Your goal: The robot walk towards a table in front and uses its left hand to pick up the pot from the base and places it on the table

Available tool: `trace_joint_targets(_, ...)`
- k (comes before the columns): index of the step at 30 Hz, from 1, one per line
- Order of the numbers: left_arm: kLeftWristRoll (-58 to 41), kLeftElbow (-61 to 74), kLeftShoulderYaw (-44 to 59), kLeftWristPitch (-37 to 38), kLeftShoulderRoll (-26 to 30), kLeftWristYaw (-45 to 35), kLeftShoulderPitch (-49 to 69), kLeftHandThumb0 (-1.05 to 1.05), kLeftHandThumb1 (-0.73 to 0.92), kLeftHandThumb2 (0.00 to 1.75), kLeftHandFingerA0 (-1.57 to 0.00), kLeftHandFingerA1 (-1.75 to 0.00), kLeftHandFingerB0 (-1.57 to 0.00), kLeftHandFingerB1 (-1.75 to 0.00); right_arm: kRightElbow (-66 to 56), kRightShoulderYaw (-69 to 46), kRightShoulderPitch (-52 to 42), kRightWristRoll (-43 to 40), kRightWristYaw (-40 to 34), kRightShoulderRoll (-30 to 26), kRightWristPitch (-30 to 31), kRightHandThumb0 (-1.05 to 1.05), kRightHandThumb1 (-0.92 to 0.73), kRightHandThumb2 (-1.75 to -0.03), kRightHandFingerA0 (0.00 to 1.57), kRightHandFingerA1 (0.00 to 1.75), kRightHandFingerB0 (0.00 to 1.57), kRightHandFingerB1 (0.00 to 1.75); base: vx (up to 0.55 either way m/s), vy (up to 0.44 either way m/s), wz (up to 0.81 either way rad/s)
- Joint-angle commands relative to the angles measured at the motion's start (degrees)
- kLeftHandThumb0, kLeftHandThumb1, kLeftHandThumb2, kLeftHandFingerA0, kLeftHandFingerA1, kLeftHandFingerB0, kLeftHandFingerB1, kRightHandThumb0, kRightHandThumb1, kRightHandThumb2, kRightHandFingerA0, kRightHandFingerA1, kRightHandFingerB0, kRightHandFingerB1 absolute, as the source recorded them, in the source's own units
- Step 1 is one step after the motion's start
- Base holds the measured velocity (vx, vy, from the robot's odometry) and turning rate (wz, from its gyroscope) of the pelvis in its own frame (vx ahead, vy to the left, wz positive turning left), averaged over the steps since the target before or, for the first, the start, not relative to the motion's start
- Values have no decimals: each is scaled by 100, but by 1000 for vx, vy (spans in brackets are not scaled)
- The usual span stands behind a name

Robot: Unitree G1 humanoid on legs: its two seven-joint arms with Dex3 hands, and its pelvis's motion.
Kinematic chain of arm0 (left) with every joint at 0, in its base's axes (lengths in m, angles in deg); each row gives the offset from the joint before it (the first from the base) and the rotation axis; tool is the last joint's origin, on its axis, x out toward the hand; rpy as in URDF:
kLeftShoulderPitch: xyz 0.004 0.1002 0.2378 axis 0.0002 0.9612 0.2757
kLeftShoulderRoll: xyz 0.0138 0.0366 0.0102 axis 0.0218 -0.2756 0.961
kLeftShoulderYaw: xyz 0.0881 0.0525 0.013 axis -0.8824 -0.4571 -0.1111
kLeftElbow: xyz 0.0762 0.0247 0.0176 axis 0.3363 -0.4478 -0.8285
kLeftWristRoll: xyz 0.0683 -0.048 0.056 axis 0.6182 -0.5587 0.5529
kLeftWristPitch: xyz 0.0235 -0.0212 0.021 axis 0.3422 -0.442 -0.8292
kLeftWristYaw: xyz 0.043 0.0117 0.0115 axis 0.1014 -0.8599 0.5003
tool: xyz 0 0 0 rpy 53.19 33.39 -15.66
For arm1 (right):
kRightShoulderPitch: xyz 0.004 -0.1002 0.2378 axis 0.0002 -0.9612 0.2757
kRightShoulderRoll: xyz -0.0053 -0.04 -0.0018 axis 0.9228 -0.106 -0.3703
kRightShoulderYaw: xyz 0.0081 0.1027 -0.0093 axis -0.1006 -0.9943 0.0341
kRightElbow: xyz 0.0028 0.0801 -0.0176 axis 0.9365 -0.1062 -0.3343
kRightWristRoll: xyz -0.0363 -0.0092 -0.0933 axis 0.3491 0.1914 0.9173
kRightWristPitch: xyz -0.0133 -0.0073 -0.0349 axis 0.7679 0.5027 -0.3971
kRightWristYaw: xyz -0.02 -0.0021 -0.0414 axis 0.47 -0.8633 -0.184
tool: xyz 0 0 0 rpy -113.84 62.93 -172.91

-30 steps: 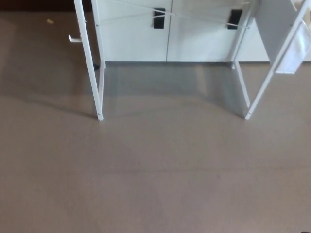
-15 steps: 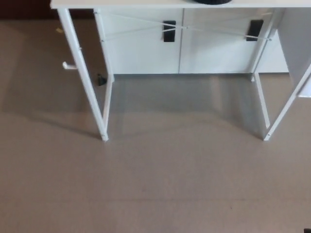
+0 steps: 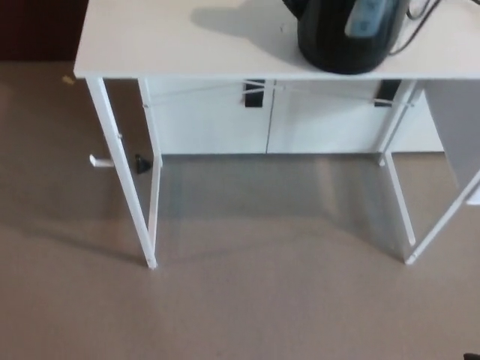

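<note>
No left hand or right hand in frame; grip state can't be told. Glossy black plastic pot [image 3: 341, 41], rounded body with a grey-blue panel, sits a little right of the middle on the flat white matte desk [image 3: 165, 45]; base not discernible. Judged approach stage: pick and place, 2 steps left. Thin white metal legs [image 3: 126, 180], smooth taupe floor [image 3: 262, 307].

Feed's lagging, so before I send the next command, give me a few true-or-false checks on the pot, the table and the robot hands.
1. The black pot stands on the white table. True.
2. The left robot hand is holding the pot. False: no robot hand is in view.
3. The pot sits at the table's left edge. False: it is toward the right side.
4. A white cabinet stands behind the table. True.
</note>
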Motion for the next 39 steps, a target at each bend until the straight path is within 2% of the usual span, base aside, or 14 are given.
trace_joint_targets(1,35,-34,-18,7,41,21,4,-28,61,63,-27,-37,-23,-35,53,-25,-18,-40,-42,-82,10,-10,-68,-102,31,57,10,47,167,-118,8)
trace_joint_targets(12,75,-88,-54,-4,46,66,-26,-29,60,64,-28,-38,-25,-35,22,-40,-23,-82,25,-74,63,-9,-68,-100,30,56,12,47,108,-164,-1)
trace_joint_targets(13,78,-92,-57,-9,46,71,-30,-29,60,64,-28,-38,-25,-35,21,-40,-23,-83,29,-75,56,-9,-90,-66,36,42,23,36,114,-78,0)
trace_joint_targets(26,138,-156,-130,108,101,50,-9,-30,60,64,-27,-39,-24,-36,-2,29,-61,-25,18,-87,59,-9,-91,-66,36,42,23,37,99,29,4)
trace_joint_targets(39,158,-143,-219,115,123,126,46,-31,61,65,-28,-39,-25,-36,68,91,-99,6,-30,-98,15,-10,-91,-66,37,43,26,39,78,-165,3)
